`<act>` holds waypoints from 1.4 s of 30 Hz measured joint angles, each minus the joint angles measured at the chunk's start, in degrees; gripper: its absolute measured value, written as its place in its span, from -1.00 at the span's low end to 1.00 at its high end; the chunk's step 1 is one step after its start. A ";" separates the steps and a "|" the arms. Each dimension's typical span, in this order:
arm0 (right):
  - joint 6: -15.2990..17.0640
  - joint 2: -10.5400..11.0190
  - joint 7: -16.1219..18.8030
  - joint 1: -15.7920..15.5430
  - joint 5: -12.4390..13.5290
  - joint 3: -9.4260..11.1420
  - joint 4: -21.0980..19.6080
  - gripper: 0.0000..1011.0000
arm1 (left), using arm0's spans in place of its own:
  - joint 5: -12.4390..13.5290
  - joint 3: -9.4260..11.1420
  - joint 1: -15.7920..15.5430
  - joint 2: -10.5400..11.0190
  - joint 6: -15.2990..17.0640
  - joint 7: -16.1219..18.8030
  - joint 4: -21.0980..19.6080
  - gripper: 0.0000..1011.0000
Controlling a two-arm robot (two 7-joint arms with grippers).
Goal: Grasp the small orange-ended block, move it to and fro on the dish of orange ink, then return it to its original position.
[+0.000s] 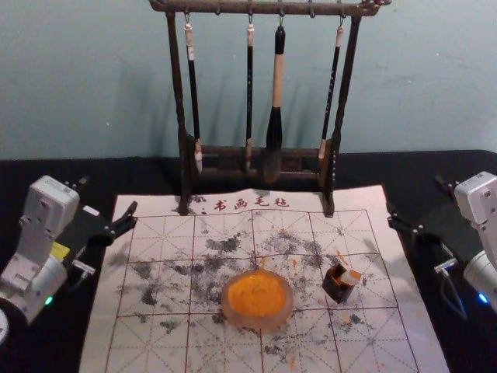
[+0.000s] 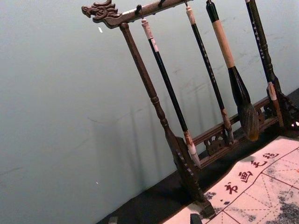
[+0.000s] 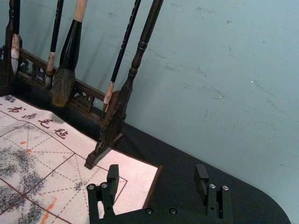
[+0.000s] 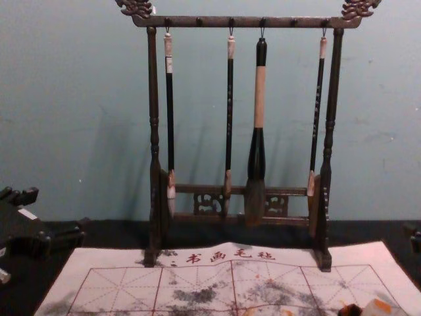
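The left end effector [image 1: 107,200] hangs beside the left edge of the felt mat [image 1: 155,342], its fingers spread apart and holding nothing; in the left wrist view only its tips reach into the lower edge, with a gap between them. The right end effector [image 1: 419,202] hangs beside the opposite edge of the mat, likewise released, and the right wrist view shows its two black fingers standing wide apart with nothing between them. The small orange-ended block [image 1: 351,277] sits tilted at the opening of a small dark box [image 1: 335,292], its pale body sticking out toward the robot's right. Box and block stand on the right half of the mat, near the round dish [image 1: 256,322] of orange ink [image 1: 256,294] but apart from it; the dish rests close to the mat's middle. Grey ink smudges and a few orange marks spot the gridded mat, which carries red Chinese characters [image 1: 251,203] along its far edge and lies on the black worktop [image 1: 46,171]. A dark wooden brush rack [image 1: 178,93] stands at the far side, its feet on the mat's far edge, with three slim calligraphy brushes [image 1: 250,85] and one thick brush [image 1: 277,85] hanging bristles down in front of the pale blue-green wall [image 1: 93,78].
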 joint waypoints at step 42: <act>-0.07 0.00 -0.08 0.00 0.00 0.00 -0.02 0.98 | 0.00 0.00 0.00 0.00 0.00 -0.01 0.00 0.98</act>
